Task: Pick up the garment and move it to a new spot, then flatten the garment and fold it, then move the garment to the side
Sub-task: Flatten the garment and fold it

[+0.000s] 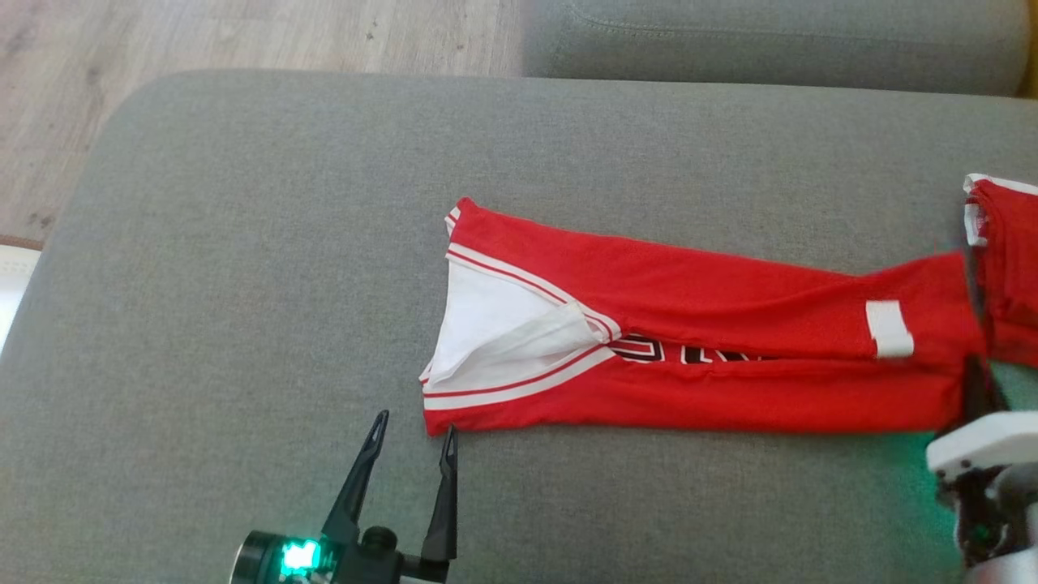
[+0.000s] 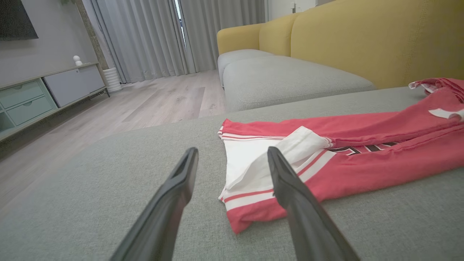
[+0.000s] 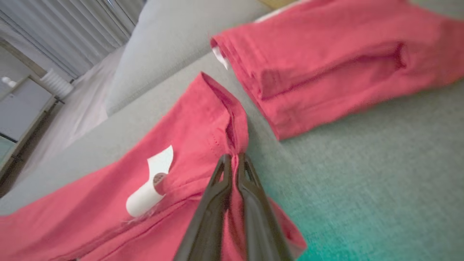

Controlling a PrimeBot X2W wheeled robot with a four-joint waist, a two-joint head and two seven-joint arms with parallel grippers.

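Observation:
The garment [image 1: 730,324] is a red jersey with white trim, folded into a long strip that lies across the grey cushion [image 1: 243,243]. Its white-lined end points left. My left gripper [image 1: 415,426] is open, just in front of the strip's near left corner and not touching it. In the left wrist view the open fingers [image 2: 232,150] frame that white-lined end of the garment [image 2: 362,163]. My right gripper [image 1: 975,365] is at the strip's right end. In the right wrist view it [image 3: 232,156] is shut on a pinched ridge of the red garment [image 3: 108,203], beside a curled white label [image 3: 148,188].
A second folded red piece [image 1: 1005,259] lies at the cushion's right edge, close to my right gripper and also seen as the red piece [image 3: 326,65]. Wooden floor [image 1: 49,122] lies past the cushion's left edge. Another grey cushion [image 1: 770,40] sits behind, with a yellow sofa back [image 2: 362,36].

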